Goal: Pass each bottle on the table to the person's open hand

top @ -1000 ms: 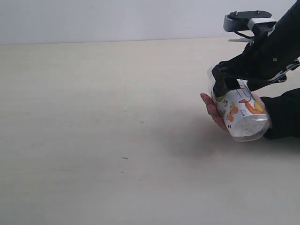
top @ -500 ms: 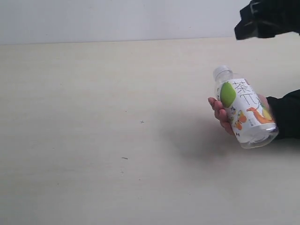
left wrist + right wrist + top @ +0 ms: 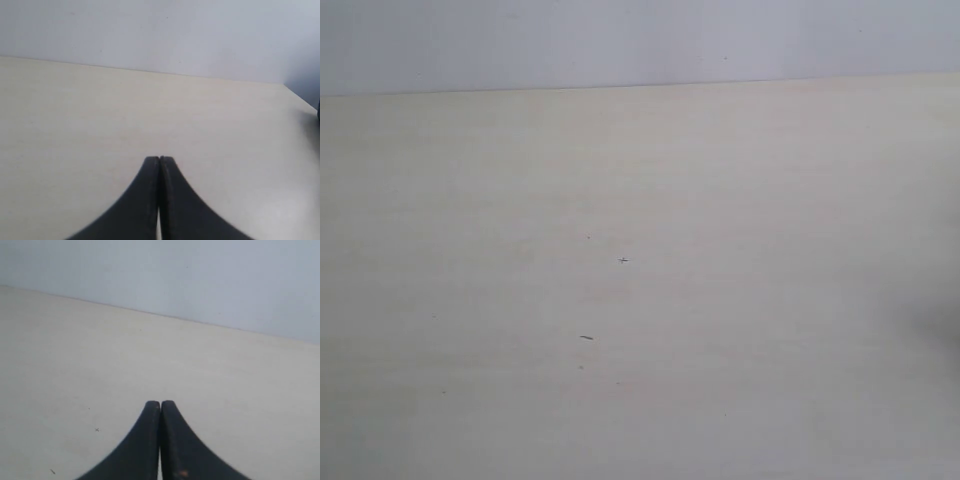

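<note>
The left gripper [image 3: 159,160] and the right gripper [image 3: 160,404] each have both fingers pressed fully together, holding nothing, above the pale wood-grain table [image 3: 740,300], which carries a few small dark specks [image 3: 623,260].

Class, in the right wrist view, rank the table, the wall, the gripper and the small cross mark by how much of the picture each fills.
1. table
2. wall
3. right gripper, which looks large only because it is close to the camera
4. cross mark
</note>
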Controlling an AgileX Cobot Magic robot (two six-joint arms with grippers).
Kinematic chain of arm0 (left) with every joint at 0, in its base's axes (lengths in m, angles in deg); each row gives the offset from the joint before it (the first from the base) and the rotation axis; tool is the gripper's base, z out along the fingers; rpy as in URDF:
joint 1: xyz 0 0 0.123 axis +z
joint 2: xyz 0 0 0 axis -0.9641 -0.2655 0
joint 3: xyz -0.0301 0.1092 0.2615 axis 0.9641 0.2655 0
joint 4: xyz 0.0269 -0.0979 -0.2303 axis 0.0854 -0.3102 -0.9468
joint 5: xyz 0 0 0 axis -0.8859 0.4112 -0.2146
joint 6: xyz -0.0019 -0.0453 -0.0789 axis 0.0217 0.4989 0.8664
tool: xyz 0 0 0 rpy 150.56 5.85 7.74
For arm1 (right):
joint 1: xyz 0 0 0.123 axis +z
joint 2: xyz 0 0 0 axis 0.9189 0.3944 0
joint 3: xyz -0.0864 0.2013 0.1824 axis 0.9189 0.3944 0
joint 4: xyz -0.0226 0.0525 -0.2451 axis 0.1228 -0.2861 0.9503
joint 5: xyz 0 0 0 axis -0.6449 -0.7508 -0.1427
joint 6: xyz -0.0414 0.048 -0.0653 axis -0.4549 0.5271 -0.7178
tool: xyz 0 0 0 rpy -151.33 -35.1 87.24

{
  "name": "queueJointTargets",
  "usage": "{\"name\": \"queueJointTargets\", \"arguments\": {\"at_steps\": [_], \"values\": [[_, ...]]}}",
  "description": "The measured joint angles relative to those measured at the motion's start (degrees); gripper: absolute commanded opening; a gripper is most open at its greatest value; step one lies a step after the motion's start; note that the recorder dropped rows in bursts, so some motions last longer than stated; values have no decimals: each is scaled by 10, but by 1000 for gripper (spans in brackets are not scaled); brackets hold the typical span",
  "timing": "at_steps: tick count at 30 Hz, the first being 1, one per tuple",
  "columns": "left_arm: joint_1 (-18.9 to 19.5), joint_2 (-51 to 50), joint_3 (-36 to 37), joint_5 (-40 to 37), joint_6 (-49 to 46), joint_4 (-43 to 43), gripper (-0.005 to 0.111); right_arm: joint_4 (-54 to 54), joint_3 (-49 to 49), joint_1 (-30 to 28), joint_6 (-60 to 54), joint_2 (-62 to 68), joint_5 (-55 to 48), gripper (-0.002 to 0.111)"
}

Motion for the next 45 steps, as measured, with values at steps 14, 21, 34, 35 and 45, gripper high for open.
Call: {"name": "queueJointTargets", "arguments": {"at_steps": [14, 21, 34, 35, 45], "values": [[0, 0, 0, 0, 0, 0, 0, -1, 0, 0, 0, -57, 0, 0], [0, 0, 0, 0, 0, 0, 0, -1, 0, 0, 0, -57, -1, 0], [0, 0, 0, 0, 0, 0, 0, 59, 11, 0, -26, -122, 20, 0], [0, 0, 0, 0, 0, 0, 0, 70, 19, 0, -26, -139, 28, 0], [0, 0, 0, 0, 0, 0, 0, 91, 257, -92, -92, -358, 291, 0]]}}
